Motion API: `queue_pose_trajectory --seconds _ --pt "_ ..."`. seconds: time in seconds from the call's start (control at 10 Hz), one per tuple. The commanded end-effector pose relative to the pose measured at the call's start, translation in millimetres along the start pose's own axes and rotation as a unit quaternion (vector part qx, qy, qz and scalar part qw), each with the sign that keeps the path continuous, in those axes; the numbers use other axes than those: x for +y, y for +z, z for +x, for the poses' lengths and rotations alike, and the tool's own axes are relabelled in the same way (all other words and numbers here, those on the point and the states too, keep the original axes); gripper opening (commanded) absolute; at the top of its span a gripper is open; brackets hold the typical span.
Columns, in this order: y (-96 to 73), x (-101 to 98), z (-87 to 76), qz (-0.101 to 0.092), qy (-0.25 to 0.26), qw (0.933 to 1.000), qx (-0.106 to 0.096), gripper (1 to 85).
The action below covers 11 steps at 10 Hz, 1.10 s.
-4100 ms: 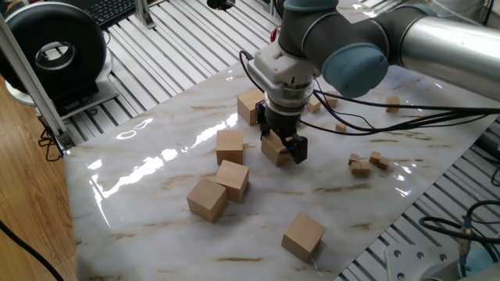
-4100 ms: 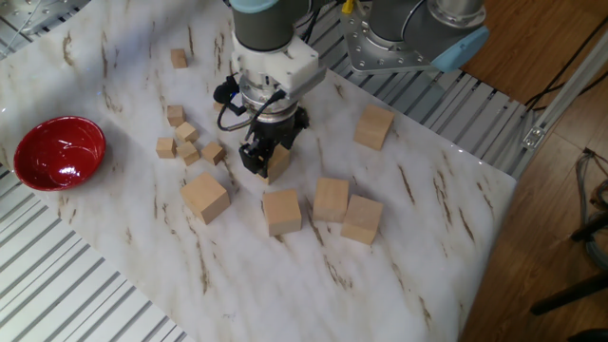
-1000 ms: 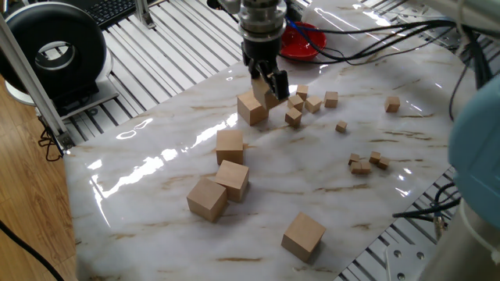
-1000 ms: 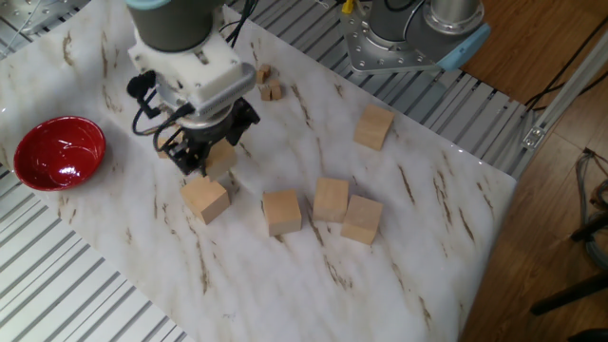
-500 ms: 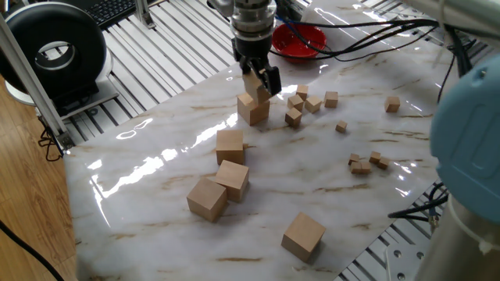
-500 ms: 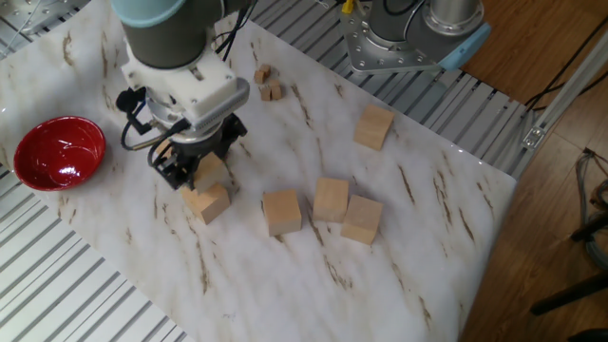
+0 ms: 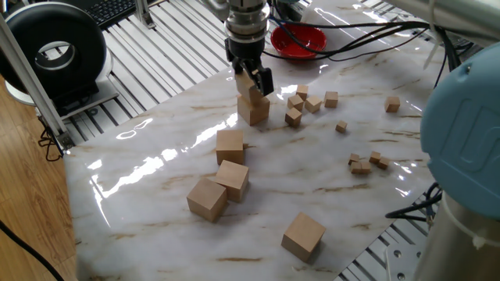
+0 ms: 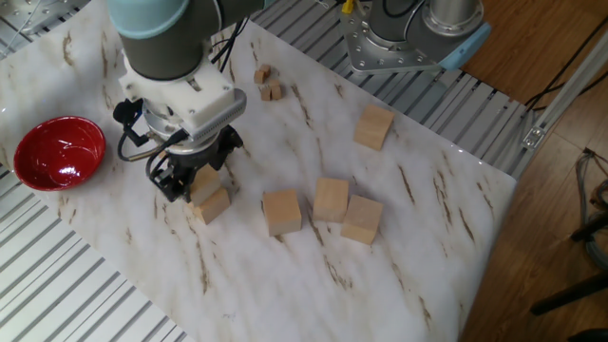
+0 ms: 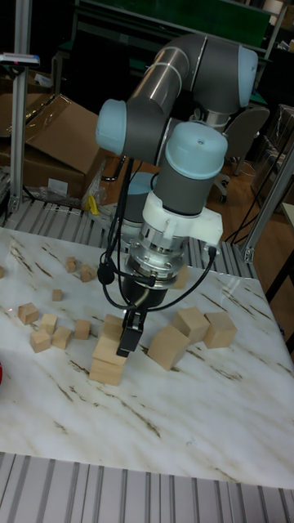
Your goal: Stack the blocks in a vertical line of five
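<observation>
Tool closed on one block, held directly above a second block on the bench; in the tall fixed view held block sitting on or just over the lower one, contact not certain. Fingers pinching the block's sides.

Compared with four seconds back: tool and block gone from the middle of the bench to the far corner near the red bowl; over the last second, shifted sideways to line up over the resting block and lowered toward it.

Nearest the tool, just beside it: a cluster of tiny cubes, with more tiny cubes well apart from it. Further from the tool, toward the bench's middle: three more blocks close together, the last two touching. Well apart from the tool, by the bench edge: a lone block. Beyond the bench, far from the tool: a black round device. Arm's cables hanging over the bowl side; big arm joint blocking the near corner in one fixed view.
</observation>
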State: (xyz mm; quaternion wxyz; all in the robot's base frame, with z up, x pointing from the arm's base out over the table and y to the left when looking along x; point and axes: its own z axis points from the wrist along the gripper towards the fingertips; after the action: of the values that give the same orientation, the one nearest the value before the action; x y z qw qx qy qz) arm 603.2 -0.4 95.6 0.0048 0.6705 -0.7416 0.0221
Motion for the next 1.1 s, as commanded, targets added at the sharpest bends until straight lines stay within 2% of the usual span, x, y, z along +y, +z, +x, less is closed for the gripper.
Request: queue_pose_trajectory --seconds 0.0,0.2,0.6,1.0 --pt "-2.4 -3.3 -9.7 0.002 0.002 0.9999 -0.014 39.0" --pt "-2.6 -1.7 -11.3 -0.001 -0.004 0.9998 -0.019 39.3" --pt "0.8 13.9 -11.2 -0.028 -0.008 0.9989 -0.038 39.3" --pt "2.1 14.2 -7.3 -0.027 -0.015 0.9988 -0.038 39.3"
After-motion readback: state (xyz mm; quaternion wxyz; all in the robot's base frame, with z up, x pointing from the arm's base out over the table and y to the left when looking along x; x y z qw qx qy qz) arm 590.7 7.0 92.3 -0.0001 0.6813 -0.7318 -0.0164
